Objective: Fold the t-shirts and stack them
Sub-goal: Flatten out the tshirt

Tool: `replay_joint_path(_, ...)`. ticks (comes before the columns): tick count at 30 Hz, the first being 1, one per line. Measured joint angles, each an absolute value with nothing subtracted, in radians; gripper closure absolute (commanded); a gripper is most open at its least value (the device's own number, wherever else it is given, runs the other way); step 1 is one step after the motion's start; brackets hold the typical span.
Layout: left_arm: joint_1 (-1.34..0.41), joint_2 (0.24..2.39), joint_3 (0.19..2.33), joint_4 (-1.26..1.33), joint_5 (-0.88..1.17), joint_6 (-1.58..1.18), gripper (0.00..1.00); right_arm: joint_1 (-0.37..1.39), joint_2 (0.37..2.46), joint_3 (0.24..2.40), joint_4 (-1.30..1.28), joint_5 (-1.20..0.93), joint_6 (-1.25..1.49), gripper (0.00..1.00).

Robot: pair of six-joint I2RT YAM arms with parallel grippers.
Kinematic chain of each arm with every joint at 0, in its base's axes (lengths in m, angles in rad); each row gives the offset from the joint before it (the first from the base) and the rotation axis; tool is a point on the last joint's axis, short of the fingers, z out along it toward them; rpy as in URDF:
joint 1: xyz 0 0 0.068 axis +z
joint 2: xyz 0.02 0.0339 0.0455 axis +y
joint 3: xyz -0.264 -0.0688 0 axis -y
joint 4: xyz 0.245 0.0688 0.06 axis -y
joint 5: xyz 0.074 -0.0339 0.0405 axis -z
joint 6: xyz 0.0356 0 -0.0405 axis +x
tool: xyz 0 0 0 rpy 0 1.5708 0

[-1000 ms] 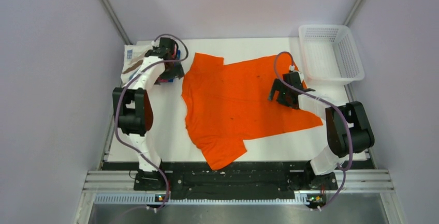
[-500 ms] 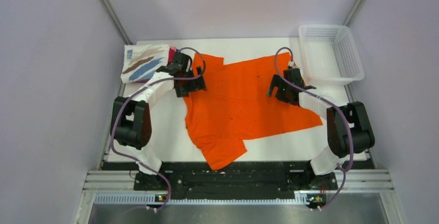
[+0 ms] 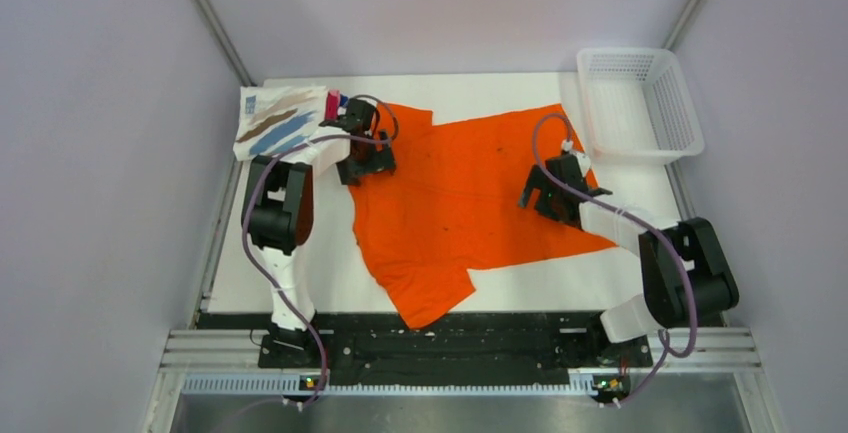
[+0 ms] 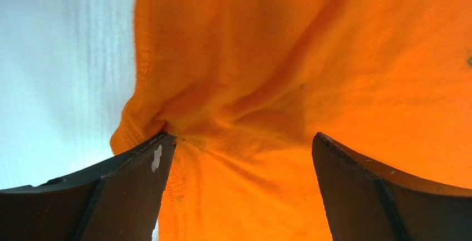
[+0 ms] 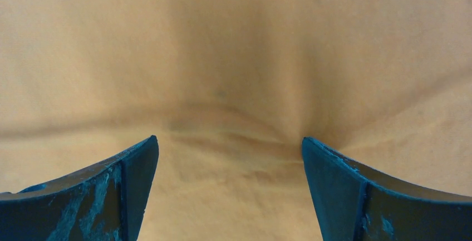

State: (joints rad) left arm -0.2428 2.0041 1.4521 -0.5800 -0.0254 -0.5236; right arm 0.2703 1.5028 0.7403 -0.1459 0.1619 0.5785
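The tee (image 3: 470, 193) covers the middle of the counter (image 3: 320, 273). Far left corner: blocked by the stack (image 3: 280, 118). Far right corner: blocked by the basket (image 3: 640, 103). Bare counter runs along the far edge between the two, and in a strip left of the tee, where the left arm (image 3: 275, 213) stands over it. Left fingers (image 4: 128, 185) and right fingers (image 5: 111, 191) are spread wide, with only cloth in each gap. Walls (image 3: 100, 203) close in both sides.

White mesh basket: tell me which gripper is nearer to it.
Right. The right gripper is over the orange t-shirt, just left of the basket; the left gripper is at the shirt's opposite edge, beside the folded stack.
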Motion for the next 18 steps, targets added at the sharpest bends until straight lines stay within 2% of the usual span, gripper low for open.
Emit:
replay_joint_path(10,-0.2,2.056,1.547,-0.658,-0.12,-0.491,0.01,0.523,1.337,0.633,-0.29,0.221,0.78,0.01)
replay_joint_path(14,-0.192,2.028,1.547,-0.673,-0.09,-0.468,0.01,0.54,1.317,0.657,-0.38,0.253,0.797,0.01)
replay_joint_path(18,-0.193,1.987,1.563,-0.675,-0.029,-0.455,0.01,0.516,1.339,0.793,-0.432,0.321,0.751,0.01)
